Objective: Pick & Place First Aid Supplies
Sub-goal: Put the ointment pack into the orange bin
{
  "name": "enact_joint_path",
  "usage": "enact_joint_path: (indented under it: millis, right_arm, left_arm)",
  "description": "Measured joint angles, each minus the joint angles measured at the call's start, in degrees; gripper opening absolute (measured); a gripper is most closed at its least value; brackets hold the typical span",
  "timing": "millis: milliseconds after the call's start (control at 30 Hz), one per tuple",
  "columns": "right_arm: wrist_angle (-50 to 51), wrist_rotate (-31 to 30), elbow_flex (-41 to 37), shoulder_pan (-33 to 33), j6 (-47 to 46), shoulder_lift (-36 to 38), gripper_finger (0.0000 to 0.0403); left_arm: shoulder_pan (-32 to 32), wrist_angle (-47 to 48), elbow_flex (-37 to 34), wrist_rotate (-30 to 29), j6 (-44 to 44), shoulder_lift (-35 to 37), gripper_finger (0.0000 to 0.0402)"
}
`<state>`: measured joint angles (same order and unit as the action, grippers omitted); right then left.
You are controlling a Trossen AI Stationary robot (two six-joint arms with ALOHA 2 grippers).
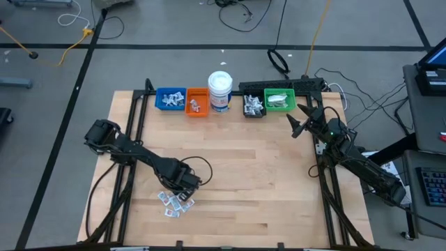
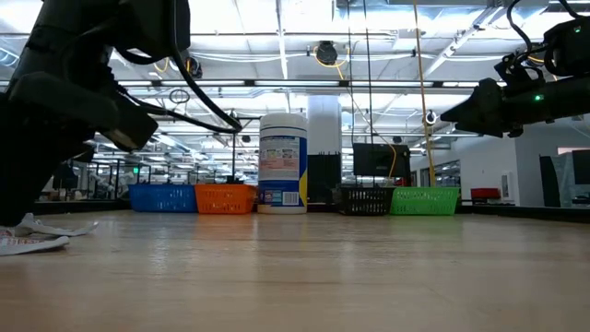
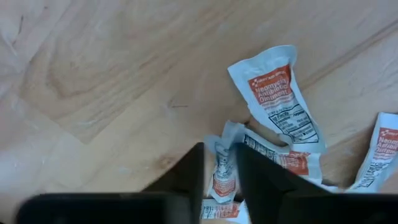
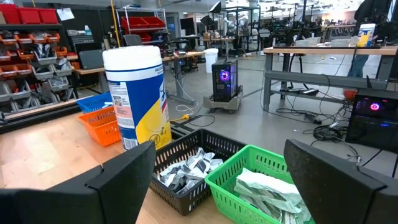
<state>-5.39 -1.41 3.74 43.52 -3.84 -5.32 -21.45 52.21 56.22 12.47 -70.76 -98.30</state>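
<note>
The first aid packets (image 1: pixel 174 202) are small white wrappers with orange print, lying in a loose pile on the wood near the table's near edge. In the left wrist view one packet (image 3: pixel 277 99) lies flat beside others. My left gripper (image 1: pixel 187 185) (image 3: pixel 220 155) is down at the pile's far side, shut on one packet. My right gripper (image 1: pixel 300 123) (image 4: pixel 219 149) hangs open in the air, just near of the green bin (image 1: pixel 280 101), touching nothing. In the low view some packets (image 2: pixel 32 235) show at the far left. My left gripper pinches one small white and orange packet (image 3: pixel 222 167) between its two fingers (image 3: pixel 186 177), coming from above and pointing down. The packet stands crumpled in the narrow gap, among the other packets of the pile. Whether it is off the table, I cannot tell.
Along the far edge stand a blue bin (image 1: pixel 170 99), an orange bin (image 1: pixel 197 102), a white jar with a blue label (image 1: pixel 219 90), a black bin (image 1: pixel 254 106) and the green bin, each bin holding packets. Bare wood (image 1: pixel 258 174) lies between the pile and the bins.
</note>
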Motion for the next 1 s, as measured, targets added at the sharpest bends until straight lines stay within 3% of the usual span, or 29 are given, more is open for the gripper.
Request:
enact_joint_path:
  millis: [167, 367, 1000]
  right_arm:
    - [0.01, 0.0, 0.01, 0.0, 0.0, 0.0, 0.0352]
    - [0.0, 0.0, -0.01, -0.02, 0.0, 0.0, 0.0352]
    - [0.01, 0.0, 0.0, -0.01, 0.01, 0.02, 0.0352]
  left_arm:
    - [0.0, 0.02, -0.02, 0.03, 0.09, 0.0, 0.0011]
    - [0.5, 0.67, -0.04, 0.98, 0.41, 1.03, 0.0004]
    - [8.04, 18.84, -0.02, -7.11, 4.84, 21.71, 0.0001]
